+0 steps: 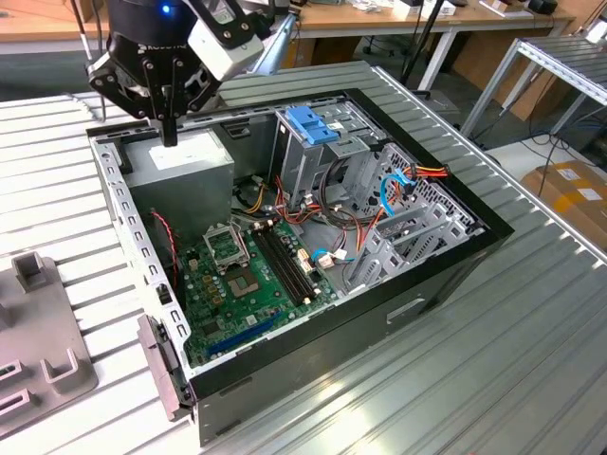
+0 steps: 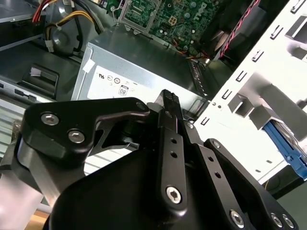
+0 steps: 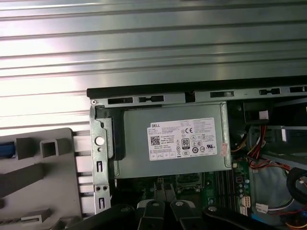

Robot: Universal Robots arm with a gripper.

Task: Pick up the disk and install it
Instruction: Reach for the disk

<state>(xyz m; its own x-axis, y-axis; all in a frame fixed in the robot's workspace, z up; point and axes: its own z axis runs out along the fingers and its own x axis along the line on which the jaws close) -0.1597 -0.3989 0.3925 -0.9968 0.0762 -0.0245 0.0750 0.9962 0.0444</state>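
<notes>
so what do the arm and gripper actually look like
The gripper is matte black, with jointed link fingers pinned by silver bolts. The wrist above it is black with a small blue light, and a pale grey box is mounted beside it.

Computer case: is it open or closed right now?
Open. The computer case shows its motherboard and power supply uncovered from above.

The pincer (image 1: 170,136) points straight down — its fingers (image 1: 170,116) pressed together.
</notes>
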